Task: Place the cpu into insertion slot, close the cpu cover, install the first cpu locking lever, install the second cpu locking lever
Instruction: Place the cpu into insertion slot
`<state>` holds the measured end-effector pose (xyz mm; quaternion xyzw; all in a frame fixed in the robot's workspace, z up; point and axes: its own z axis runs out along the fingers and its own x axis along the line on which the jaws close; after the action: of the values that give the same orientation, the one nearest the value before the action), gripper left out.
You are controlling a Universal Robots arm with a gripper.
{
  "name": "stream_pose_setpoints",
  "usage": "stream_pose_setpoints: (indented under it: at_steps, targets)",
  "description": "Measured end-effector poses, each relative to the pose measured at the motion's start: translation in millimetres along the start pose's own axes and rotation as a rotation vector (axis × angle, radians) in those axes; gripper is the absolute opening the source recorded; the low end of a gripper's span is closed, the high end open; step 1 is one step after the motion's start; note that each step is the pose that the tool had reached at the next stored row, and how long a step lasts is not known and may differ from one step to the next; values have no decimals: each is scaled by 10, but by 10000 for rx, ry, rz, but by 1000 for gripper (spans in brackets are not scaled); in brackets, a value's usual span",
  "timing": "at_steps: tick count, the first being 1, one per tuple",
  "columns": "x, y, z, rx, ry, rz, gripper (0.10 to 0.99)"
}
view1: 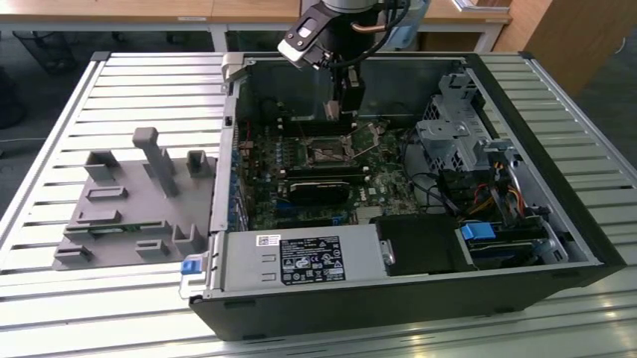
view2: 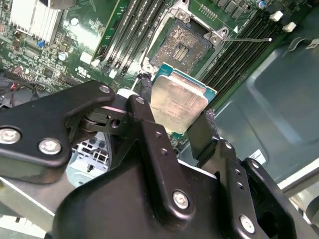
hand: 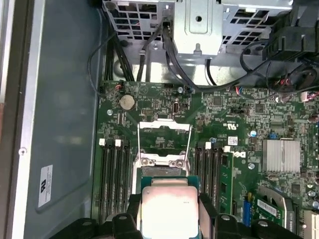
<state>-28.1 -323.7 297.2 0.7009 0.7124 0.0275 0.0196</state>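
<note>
Jaws of the black gripper (view2: 175, 110) pinch the small flat square silver-topped cpu (view2: 179, 99) by two opposite edges, held in the air near the open silver-rimmed square insertion slot (view2: 182, 45) on the green motherboard (hand: 214, 107); light, stiff, likely delicate underneath, so edges suit gripping.

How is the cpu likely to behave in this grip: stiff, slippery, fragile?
The cpu looks like a rigid flat plate, so it probably won't flex. Its smooth metal top and thin edges, pinched by the hand, suggest it could slip or twist if bumped. Thin and small, it is likely light but delicate.
</note>
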Motion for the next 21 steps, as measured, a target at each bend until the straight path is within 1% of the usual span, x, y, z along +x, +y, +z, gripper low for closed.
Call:
stream_pose_setpoints:
  at_steps: [6,12,21]
  targets:
    - [13,-23,108,-1,-5,33,541]
    - [13,-37,158,-5,-5,48,541]
    - [15,-77,289,-5,-9,94,541]
